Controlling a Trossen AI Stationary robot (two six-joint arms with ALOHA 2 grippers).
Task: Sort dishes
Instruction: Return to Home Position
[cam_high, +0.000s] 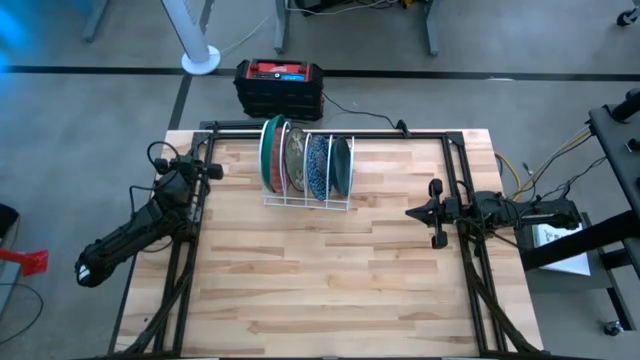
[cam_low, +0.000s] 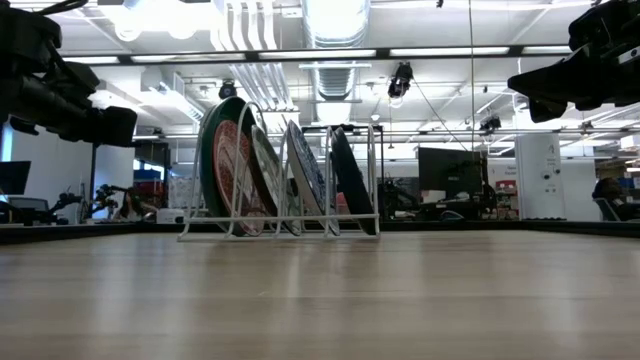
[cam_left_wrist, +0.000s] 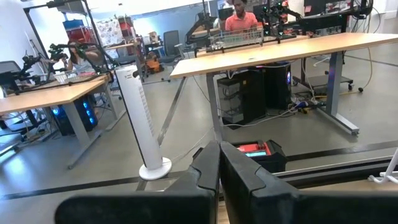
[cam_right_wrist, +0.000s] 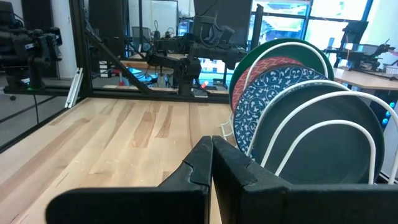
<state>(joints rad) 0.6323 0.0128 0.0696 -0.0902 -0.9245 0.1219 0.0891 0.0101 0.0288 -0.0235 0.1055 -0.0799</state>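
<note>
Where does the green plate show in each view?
High: top centre, green plate at the left end of the rack.
Low: left of centre, leftmost plate.
Left wrist: not in it.
Right wrist: upper right, rearmost plate.
Shared landmark: the white rack, in all four views.

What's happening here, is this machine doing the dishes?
Nothing is being handled right now. The plates stand upright in the white wire rack at the back of the table. The left gripper and right gripper are both shut and empty, each at its own side of the table, away from the rack.
</note>
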